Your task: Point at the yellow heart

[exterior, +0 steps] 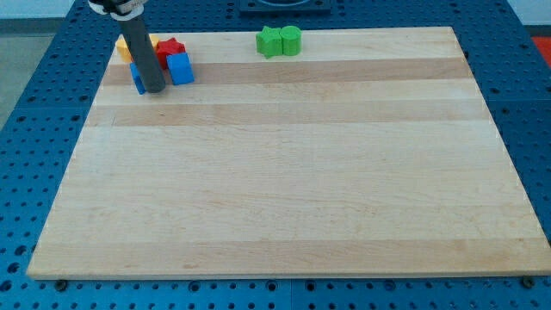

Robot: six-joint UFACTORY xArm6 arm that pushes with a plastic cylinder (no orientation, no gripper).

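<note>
My tip (pixel 155 89) rests on the wooden board near its top left corner, and the dark rod rises from it toward the view's top left. A yellow block (pixel 124 48) shows on both sides of the rod, mostly hidden, so its shape cannot be made out. It lies above and left of the tip. A red star (pixel 172 48) sits right of the rod. A blue cube (pixel 181 69) sits just right of the tip. Another blue block (pixel 137 81) peeks out at the tip's left, touching or almost touching the rod.
Two green blocks, a star-like one (pixel 269 40) and a rounder one (pixel 292 40), sit side by side at the board's top edge, right of the cluster. The wooden board (pixel 284 189) lies on a blue perforated table.
</note>
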